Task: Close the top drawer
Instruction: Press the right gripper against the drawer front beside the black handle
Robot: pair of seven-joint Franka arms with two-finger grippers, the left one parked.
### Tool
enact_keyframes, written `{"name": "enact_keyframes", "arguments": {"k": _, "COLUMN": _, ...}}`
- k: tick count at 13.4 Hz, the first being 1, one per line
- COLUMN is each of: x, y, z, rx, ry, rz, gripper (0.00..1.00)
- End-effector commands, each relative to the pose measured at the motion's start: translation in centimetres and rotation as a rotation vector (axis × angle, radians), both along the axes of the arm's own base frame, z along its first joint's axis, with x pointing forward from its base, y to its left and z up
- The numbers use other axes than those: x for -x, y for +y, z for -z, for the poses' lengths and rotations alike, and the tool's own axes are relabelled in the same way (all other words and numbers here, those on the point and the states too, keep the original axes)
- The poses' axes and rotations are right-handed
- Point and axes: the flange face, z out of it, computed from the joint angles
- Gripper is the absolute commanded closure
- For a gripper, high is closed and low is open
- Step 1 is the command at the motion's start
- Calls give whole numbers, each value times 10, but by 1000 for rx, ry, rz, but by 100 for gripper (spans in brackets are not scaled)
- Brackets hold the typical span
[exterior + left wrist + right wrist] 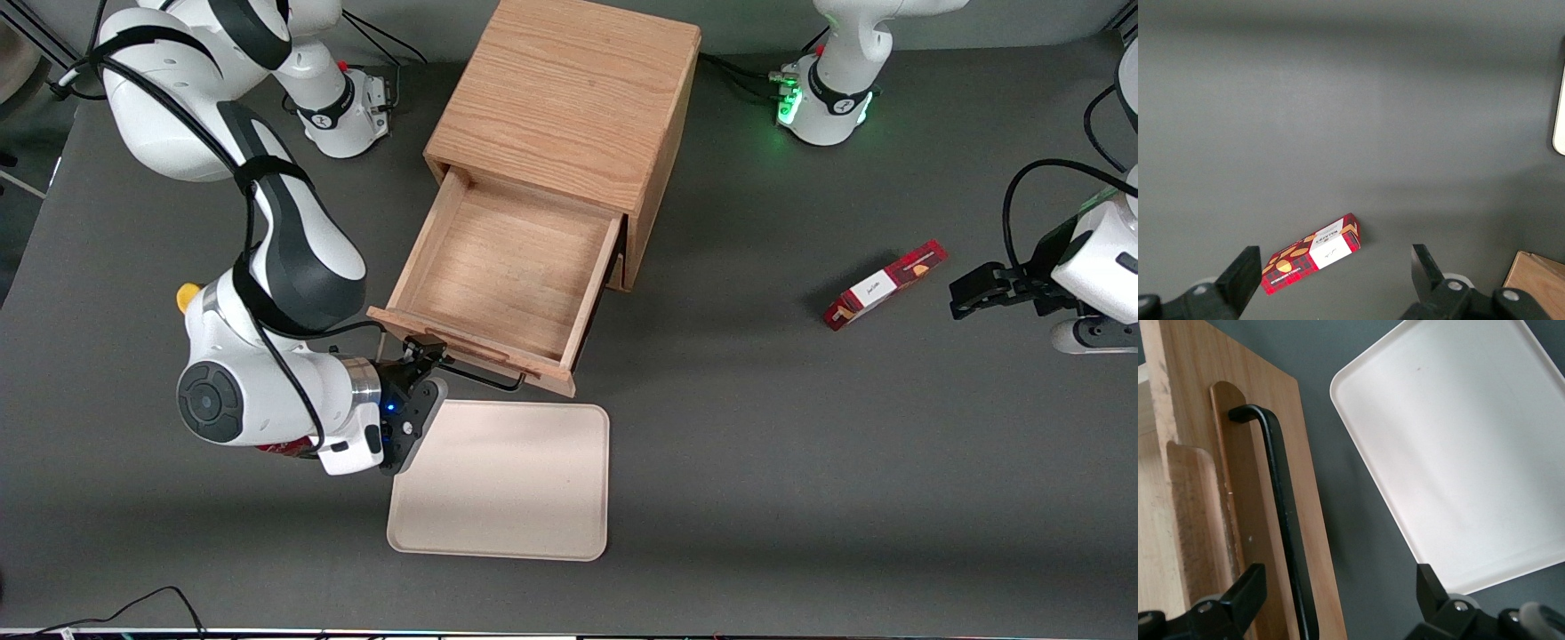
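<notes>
Oak top drawer open, jaws spread around handle

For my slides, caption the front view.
Open gripper at the pulled-out top drawer's black handle, beside a tray.

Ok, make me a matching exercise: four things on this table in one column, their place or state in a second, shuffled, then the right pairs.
Things
1. top drawer
2. tray
3. red box
4. gripper

Place or state
A. lying toward the parked arm's end of the table
B. pulled out, nothing in it
C. jaws open, at the black handle
D. flat on the table, nearer the front camera than the cabinet

Pairs: 1-B, 2-D, 3-A, 4-C
</notes>
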Motion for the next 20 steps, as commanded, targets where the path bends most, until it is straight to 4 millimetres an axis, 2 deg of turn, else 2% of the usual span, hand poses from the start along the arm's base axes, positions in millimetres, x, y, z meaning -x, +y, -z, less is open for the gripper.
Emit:
{"name": "enact_keyframes", "arguments": {"k": 1, "x": 0, "y": 6, "z": 2, "rx": -11, "ry": 7, "rz": 9, "gripper": 0}}
{"name": "enact_keyframes", "arguments": {"k": 2, "x": 3, "y": 8, "z": 12, "rx": 0, "ry": 22, "rz": 1, "gripper": 0}}
{"name": "enact_keyframes", "arguments": {"k": 9, "x": 8, "y": 17, "z": 28, "rx": 27, "ry": 24, "rz": -16, "gripper": 0}}
{"name": "enact_keyframes", "arguments": {"k": 12, "x": 10, "y": 18, "z": 44, "rx": 51, "ry": 23, "rz": -24, "gripper": 0}}
{"name": "enact_keyframes", "arguments": {"k": 15, "x": 11, "y": 19, "z": 43, "rx": 54, "ry": 21, "rz": -32, "gripper": 0}}
{"name": "enact_keyframes", "arguments": {"k": 20, "x": 21, "y": 36, "z": 31, "rx": 33, "ry": 24, "rz": -64, "gripper": 0}}
